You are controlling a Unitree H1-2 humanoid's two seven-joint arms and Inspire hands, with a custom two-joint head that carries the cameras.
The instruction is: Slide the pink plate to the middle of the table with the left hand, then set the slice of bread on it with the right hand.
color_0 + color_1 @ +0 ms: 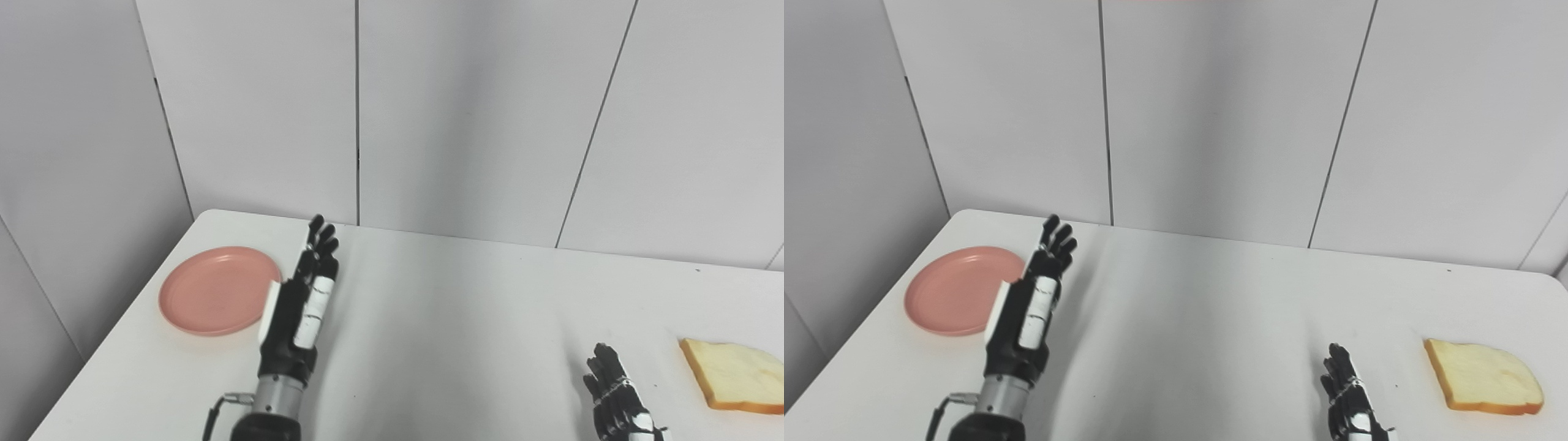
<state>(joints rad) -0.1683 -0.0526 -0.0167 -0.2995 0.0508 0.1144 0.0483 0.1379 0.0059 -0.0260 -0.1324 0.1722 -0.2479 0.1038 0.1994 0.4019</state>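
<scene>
Two steps pending, first one starting: reaching the left hand [300, 306] toward the plate [214, 291]. Hovering just right of its rim, fingers straight, close together, pointing away, grasping nothing. Needing next to get fingers onto the plate and drag it rightward to mid-desk [459, 318]. Waiting low at the near edge with the right hand [1350, 404], fingers extended, empty; bread [1482, 375] lying just beyond, far right.

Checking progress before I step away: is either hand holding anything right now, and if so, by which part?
Nothing is held. The left hand is open beside the pink plate; the right hand is empty, clear of the bread.
</scene>
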